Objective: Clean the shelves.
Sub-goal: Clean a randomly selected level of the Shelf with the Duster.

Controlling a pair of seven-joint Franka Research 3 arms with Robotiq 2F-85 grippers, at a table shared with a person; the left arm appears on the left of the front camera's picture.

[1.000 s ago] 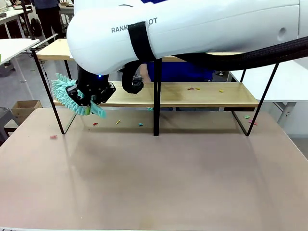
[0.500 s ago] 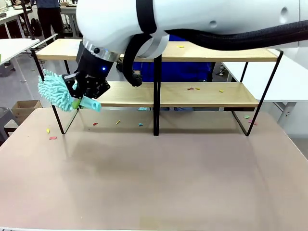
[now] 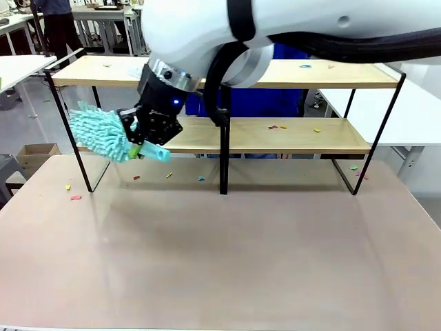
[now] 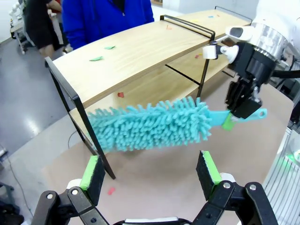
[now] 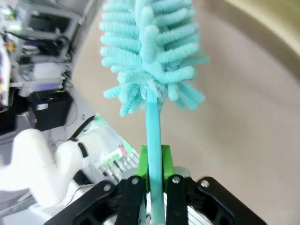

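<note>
R gripper (image 5: 153, 164) clamped on teal duster (image 3: 100, 134) handle near shelves (image 3: 275, 74), L gripper (image 4: 150, 169) wide open

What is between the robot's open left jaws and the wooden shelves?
In the left wrist view, a fluffy teal duster, gripped by the right gripper, lies between the left gripper and the shelves.

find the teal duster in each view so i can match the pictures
Front view: duster at left, by the left end of the shelves.
Left wrist view: duster across the middle, head pointing left.
Right wrist view: duster at top centre, handle running down the middle.
Shared landmark: the right gripper clamped on the duster's handle.
</note>
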